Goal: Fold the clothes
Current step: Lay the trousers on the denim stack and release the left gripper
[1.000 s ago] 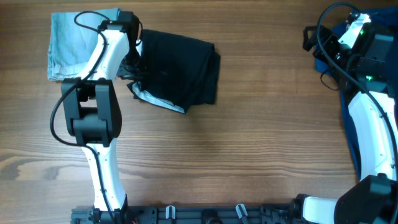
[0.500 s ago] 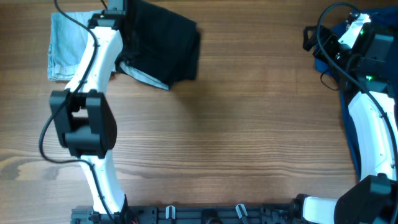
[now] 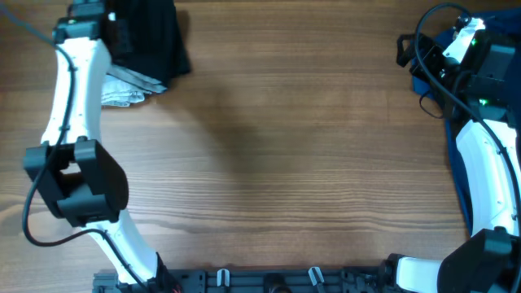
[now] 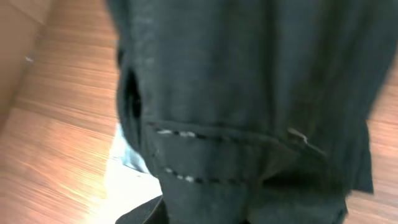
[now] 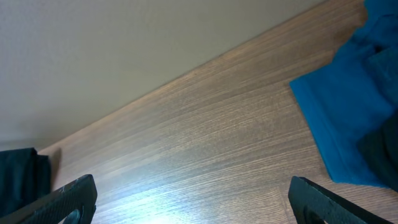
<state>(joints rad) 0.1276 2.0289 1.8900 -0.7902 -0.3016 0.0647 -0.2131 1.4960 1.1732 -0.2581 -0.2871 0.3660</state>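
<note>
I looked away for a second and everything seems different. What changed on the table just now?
The left hand, shut on the black shorts, lifted them and carried them over the table to its far left corner. The right hand stayed open and parked at the far right beside the blue cloth.

arms x2: L arm, R arm; black shorts x1; blue cloth heap x1

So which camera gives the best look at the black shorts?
The left wrist view: the black shorts fill the frame, stitching visible. Overhead they sit top left, cut off by the picture's edge and partly behind the left arm. The right wrist view shows only a dark scrap at its left edge, perhaps them.
</note>
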